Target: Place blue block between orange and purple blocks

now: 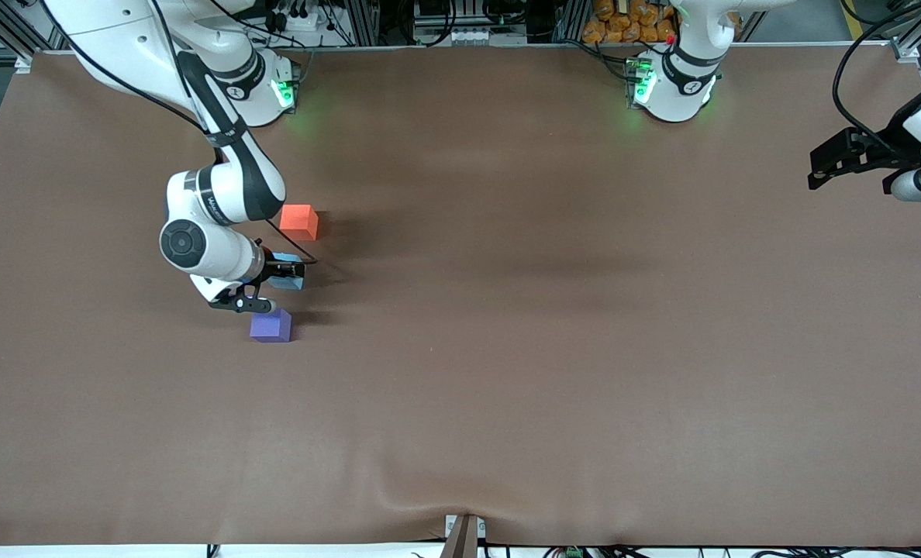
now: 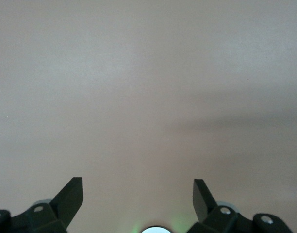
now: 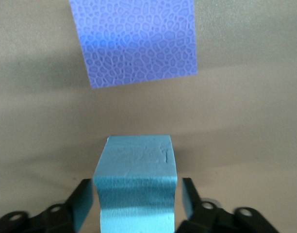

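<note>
The blue block (image 1: 290, 281) rests on the table between the orange block (image 1: 299, 222) and the purple block (image 1: 270, 325), roughly in line with them. My right gripper (image 1: 284, 273) is low over the blue block and straddles it. In the right wrist view the blue block (image 3: 136, 194) sits between the fingers (image 3: 83, 204); one finger is against it, and a thin gap shows at the other. The purple block (image 3: 136, 41) lies just past it. My left gripper (image 1: 817, 177) waits open and empty over the left arm's end of the table; its wrist view shows open fingers (image 2: 71, 196) over bare table.
The brown table cloth (image 1: 507, 349) covers the whole table. The two arm bases (image 1: 674, 89) stand along the table's farthest edge from the front camera. A small bracket (image 1: 464, 535) sits at the edge nearest that camera.
</note>
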Robot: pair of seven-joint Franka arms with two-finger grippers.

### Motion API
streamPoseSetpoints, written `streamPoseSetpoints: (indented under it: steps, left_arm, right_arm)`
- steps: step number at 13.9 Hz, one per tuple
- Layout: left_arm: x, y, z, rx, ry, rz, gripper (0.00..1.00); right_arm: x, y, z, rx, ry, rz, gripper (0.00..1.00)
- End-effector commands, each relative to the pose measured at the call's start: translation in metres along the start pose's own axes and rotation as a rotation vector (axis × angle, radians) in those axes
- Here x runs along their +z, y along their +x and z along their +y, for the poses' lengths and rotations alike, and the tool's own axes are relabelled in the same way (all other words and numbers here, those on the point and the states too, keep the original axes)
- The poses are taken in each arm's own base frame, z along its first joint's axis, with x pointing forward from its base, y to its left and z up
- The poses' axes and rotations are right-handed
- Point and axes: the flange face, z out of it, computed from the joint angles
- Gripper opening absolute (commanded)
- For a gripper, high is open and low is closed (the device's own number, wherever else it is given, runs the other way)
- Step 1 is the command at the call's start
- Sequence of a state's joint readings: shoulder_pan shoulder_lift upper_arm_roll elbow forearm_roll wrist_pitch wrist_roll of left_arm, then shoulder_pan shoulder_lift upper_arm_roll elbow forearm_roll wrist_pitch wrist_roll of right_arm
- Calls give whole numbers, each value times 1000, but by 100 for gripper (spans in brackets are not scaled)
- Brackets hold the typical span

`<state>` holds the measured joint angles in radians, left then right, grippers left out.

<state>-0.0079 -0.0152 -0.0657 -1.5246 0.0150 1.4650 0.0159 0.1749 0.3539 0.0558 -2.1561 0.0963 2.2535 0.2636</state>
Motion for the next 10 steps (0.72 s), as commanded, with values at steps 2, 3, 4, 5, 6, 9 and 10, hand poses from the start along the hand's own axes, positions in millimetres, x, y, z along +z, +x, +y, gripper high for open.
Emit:
streamPoseSetpoints:
  steps: [2, 3, 4, 5, 6, 9, 10]
  left_arm:
    - [-5, 0, 1, -11, -14, 1, 100]
    - [-5, 0, 1, -11, -14, 1, 100]
    - [-6, 0, 1, -11, -14, 5, 100]
    - [-6, 0, 2, -10, -15, 5, 100]
    - [-6, 0, 2, -10, -15, 5, 100]
    - [-7, 0, 6, -7, -16, 6, 100]
    - [-11, 0, 9, -4, -16, 14, 100]
  right_arm:
    - [-117, 20, -2, -16, -7, -120, 100]
    - [-155, 22, -6, -27, -5, -121, 100]
    - [-190, 24, -12, -36, 1, -93, 100]
    - [-226, 26, -15, -32, 17, -43, 100]
    - [-265, 27, -16, -47, 25, 14, 100]
    - [-357, 14, 14, -19, 65, 72, 100]
    - [-370, 3, 16, -22, 59, 67, 100]
